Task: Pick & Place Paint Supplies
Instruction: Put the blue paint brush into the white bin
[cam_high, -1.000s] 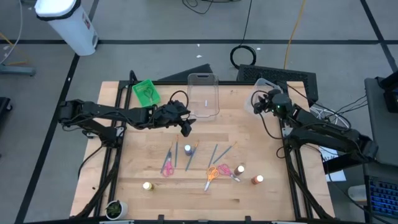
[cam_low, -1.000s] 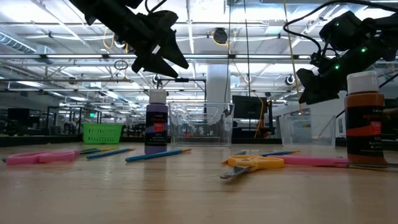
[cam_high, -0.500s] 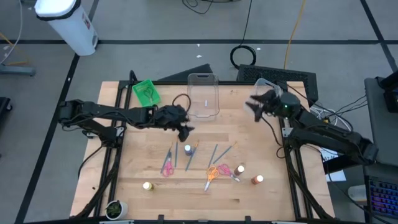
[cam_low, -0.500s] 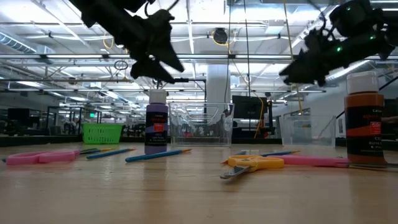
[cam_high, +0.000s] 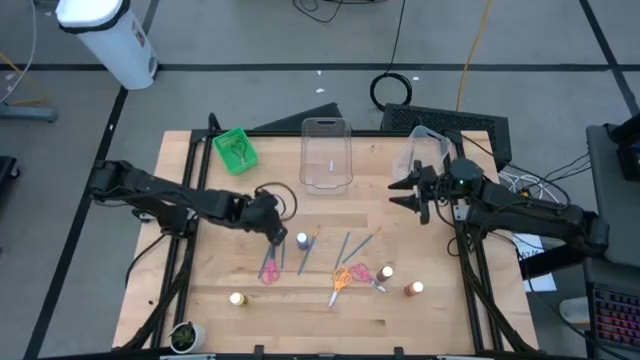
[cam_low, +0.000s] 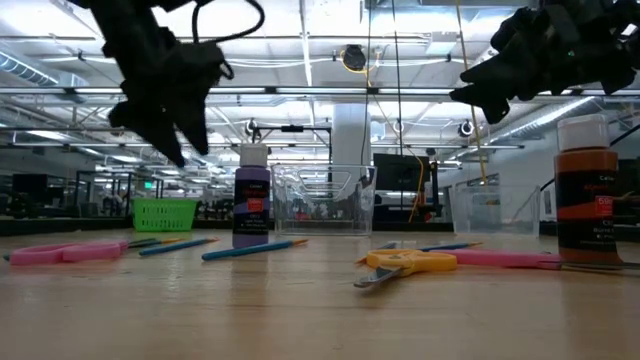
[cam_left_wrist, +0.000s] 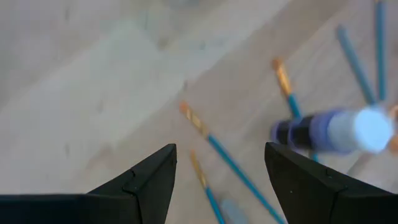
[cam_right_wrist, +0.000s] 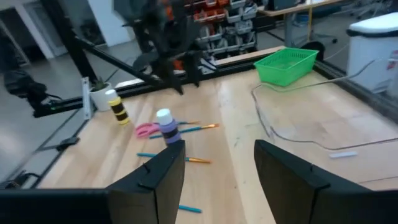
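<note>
A purple paint bottle (cam_high: 302, 240) stands upright among several thin blue brushes (cam_high: 343, 248). Pink scissors (cam_high: 269, 268), orange scissors (cam_high: 342, 278), an orange bottle (cam_high: 386, 271), a red bottle (cam_high: 415, 289) and a yellow bottle (cam_high: 237, 298) sit nearer the table's near edge. My left gripper (cam_high: 277, 233) is moving, open, above the brushes (cam_left_wrist: 230, 158), just left of the purple bottle (cam_left_wrist: 336, 130). My right gripper (cam_high: 404, 190) is open in the air over the table's right part, pointing left toward the purple bottle (cam_right_wrist: 166, 127).
A green bin (cam_high: 235, 148) sits at the far left corner. A clear tub (cam_high: 327, 153) stands at the far middle and another clear tub (cam_high: 425, 148) at the far right. Bare wood lies between the tubs and the supplies.
My left gripper has moved from beside the middle clear tub toward the near edge and down, and is still moving over the brushes left of the purple bottle. My right gripper has swung away from the right clear tub, toward the near edge and a little left.
</note>
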